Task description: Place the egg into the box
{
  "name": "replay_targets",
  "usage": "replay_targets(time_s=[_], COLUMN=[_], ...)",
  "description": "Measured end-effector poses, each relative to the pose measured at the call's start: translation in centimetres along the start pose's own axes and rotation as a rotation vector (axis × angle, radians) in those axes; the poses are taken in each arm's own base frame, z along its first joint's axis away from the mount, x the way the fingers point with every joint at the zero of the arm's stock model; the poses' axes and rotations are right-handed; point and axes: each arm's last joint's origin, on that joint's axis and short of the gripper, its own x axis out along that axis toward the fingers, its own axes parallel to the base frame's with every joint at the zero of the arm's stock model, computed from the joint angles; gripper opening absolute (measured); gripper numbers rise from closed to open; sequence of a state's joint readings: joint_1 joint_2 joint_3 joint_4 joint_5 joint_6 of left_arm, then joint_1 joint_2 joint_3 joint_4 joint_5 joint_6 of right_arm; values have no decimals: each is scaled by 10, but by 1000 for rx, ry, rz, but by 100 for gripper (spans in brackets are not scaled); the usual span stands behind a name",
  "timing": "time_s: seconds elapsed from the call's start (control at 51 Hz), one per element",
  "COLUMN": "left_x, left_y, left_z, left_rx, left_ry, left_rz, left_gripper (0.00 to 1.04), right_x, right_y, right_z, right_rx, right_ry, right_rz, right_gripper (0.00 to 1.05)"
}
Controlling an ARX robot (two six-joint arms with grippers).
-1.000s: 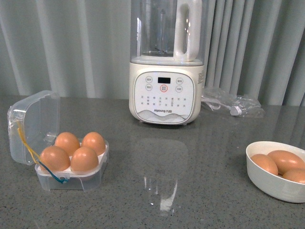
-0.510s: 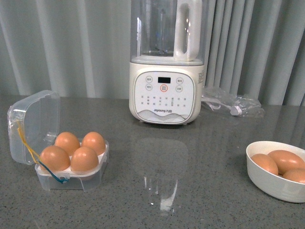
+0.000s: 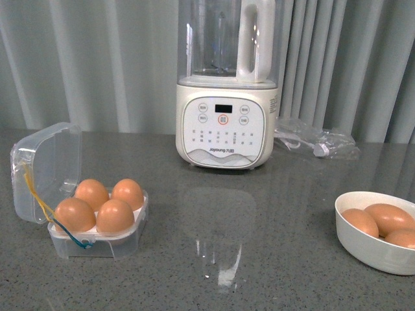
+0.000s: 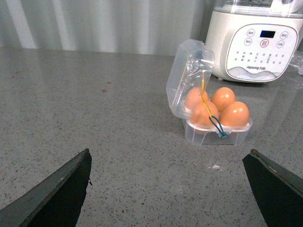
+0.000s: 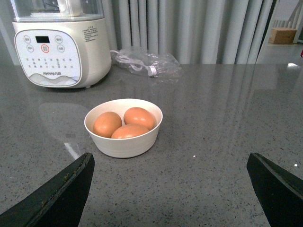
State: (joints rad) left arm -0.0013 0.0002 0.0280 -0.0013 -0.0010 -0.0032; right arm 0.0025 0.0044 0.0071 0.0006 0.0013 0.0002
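Box (image 3: 97, 245) sits near left on the grey counter (image 3: 259, 259), lid tipped open, all four cups filled with brown eggs (image 3: 115, 216). White bowl (image 3: 366, 249) at near right holds three more eggs (image 3: 384, 219). Blender (image 3: 224, 133) stands far centre. Left gripper (image 4: 173, 189) faces the box, right gripper (image 5: 173, 189) faces the bowl; both have fingers spread wide, nothing held.

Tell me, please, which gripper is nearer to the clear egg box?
Left. The left gripper faces the box, with its jaws open; the right gripper, also open, faces the white bowl, far across the counter.
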Motion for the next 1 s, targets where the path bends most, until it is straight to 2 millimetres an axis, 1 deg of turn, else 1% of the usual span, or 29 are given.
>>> replay_targets(time_s=[0.196,0.275,0.294,0.333,0.373,0.412,0.431,0.471,0.549,0.627,0.647,0.706,0.745,0.824,0.863,0.941,1.0], left_x=[0,0,1,3,7,13,18,25,39,64,74,99,116,133,146,170,180], left_y=[0,2,4,10,18,32,41,54,73,93,99,110,115,117,118,118,115], left_z=[0,7,10,15,20,28,36,47,66,82,84,81,74,67,62,55,51], left_rx=[0,-70,-102,-140,-167,-189,-181,-164,-127,-71,-51,-25,-5,24,51,108,131], left_ry=[0,-65,-93,-124,-144,-167,-195,-235,-289,-315,-310,-249,-195,-145,-104,-53,-28], left_rz=[0,-55,-86,-94,-70,-12,27,79,139,161,161,146,120,98,91,141,163], left_gripper=[98,98,98,98,98,98,98,98,98,98,98,98,98,98,98,98,98], right_x=[0,0,0,0,0,0,0,0,0,0,0,0,0,0,0,0,0], right_y=[0,0,0,0,0,0,0,0,0,0,0,0,0,0,0,0,0], right_z=[0,0,0,0,0,0,0,0,0,0,0,0,0,0,0,0,0], right_rx=[0,0,0,0,0,0,0,0,0,0,0,0,0,0,0,0,0], right_ry=[0,0,0,0,0,0,0,0,0,0,0,0,0,0,0,0,0], right_rz=[0,0,0,0,0,0,0,0,0,0,0,0,0,0,0,0,0], right_gripper=[98,98,98,98,98,98,98,98,98,98,98,98,98,98,98,98,98])
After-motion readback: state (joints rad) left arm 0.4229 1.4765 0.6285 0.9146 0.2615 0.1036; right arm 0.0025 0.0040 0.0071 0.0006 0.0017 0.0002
